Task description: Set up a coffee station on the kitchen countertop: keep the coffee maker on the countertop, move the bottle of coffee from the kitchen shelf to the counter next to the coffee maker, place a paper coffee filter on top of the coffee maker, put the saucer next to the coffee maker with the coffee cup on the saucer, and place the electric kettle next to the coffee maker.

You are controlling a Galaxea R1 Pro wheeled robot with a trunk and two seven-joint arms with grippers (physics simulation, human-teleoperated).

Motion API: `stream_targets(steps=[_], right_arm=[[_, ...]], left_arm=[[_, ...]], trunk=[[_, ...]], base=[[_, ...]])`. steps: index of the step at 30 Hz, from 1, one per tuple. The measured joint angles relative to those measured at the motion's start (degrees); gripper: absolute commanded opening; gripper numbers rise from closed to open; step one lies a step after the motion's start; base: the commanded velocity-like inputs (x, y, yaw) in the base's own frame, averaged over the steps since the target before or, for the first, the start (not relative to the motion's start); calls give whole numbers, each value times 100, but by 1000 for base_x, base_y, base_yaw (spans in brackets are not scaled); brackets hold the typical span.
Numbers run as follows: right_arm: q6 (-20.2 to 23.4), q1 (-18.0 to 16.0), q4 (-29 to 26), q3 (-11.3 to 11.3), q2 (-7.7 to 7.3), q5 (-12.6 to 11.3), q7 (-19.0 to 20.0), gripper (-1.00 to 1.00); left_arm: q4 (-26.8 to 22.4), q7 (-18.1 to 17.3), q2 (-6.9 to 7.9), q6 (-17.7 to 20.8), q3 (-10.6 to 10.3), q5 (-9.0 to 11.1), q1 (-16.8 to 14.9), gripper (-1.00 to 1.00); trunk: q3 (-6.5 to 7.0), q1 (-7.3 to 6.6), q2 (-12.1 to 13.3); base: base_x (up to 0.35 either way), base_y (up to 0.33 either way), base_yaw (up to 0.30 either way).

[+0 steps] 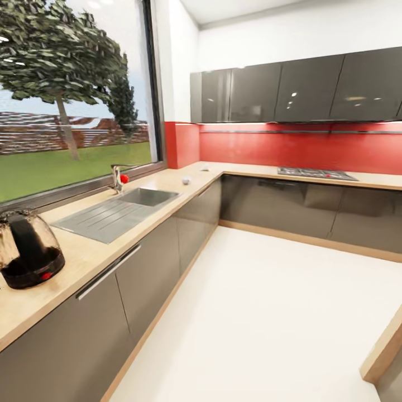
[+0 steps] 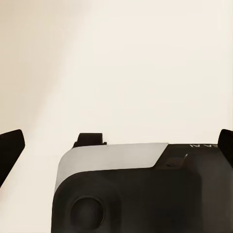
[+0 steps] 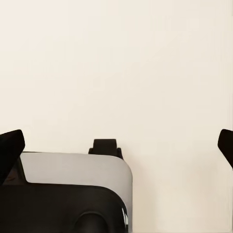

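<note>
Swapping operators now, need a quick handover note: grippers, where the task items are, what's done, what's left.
Left gripper: open, holding nothing, pale floor beyond it. Right gripper: the same.
Electric kettle stands on the kitchen countertop, at the head view's left edge, short of the sink.
A small white item and another sit further along the counter near the corner; too small to identify.
Coffee maker, bottle, filter and saucer not located from here.
Done: nothing confirmed. Left: find the coffee maker, then gather everything beside it.

left end effector point(image 2: 116, 141) agape, right end effector point(image 3: 116, 141) — likewise
</note>
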Motion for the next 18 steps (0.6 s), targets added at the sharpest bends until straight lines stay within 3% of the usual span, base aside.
stream_targets(steps=[8, 18], right_arm=[[2, 0, 2, -3, 1, 0, 0, 100], [4, 0, 3, -1, 1, 1, 0, 100]], left_arm=[[0, 0, 0, 0, -2, 0, 0, 100], [0, 0, 0, 0, -2, 0, -2, 100]], trunk=[[0, 0, 0], [0, 0, 0]], base=[[320, -102, 199], [309, -171, 19]])
